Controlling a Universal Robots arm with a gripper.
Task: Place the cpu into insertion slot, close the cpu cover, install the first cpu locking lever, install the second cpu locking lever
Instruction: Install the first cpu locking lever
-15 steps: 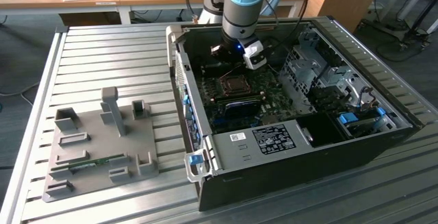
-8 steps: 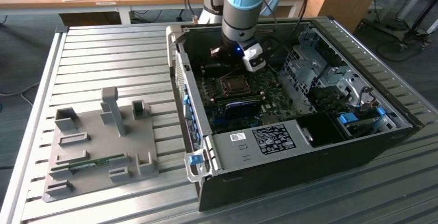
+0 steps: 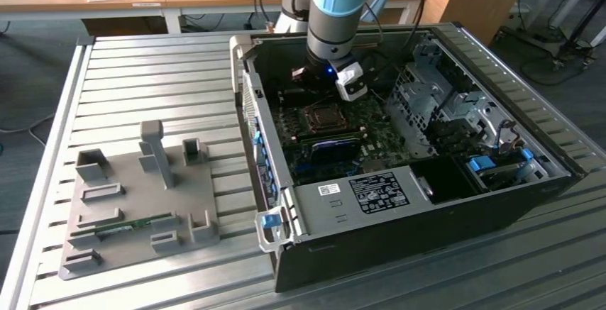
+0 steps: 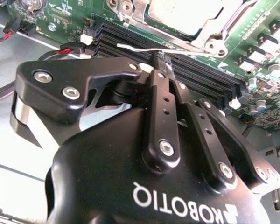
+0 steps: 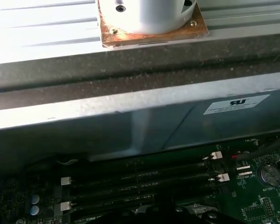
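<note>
The arm reaches down into an open case [image 3: 407, 218] that lies on a slatted metal surface [image 3: 152, 76], with the gripper [image 3: 317, 81] low over the motherboard [image 4: 266, 70], just beside the socket on its far side in the exterior view. The cpu [image 4: 184, 14] sits in the socket, its silvery top showing through the window of the cover [image 4: 219, 29], which lies flat over it. In the second wrist view the gripper [image 4: 157, 59] has its jaws drawn together, their tips right at a thin metal lever [image 4: 135, 47] that runs along the socket's edge above the black memory slots [image 4: 200, 74]. I cannot tell whether they actually pinch it. The first wrist view shows the slots [image 5: 140, 182] beside the case's grey wall [image 5: 130, 121]. On the exterior view's left a grey fixture [image 3: 133, 196] stands on the surface, well apart from the case.
</note>
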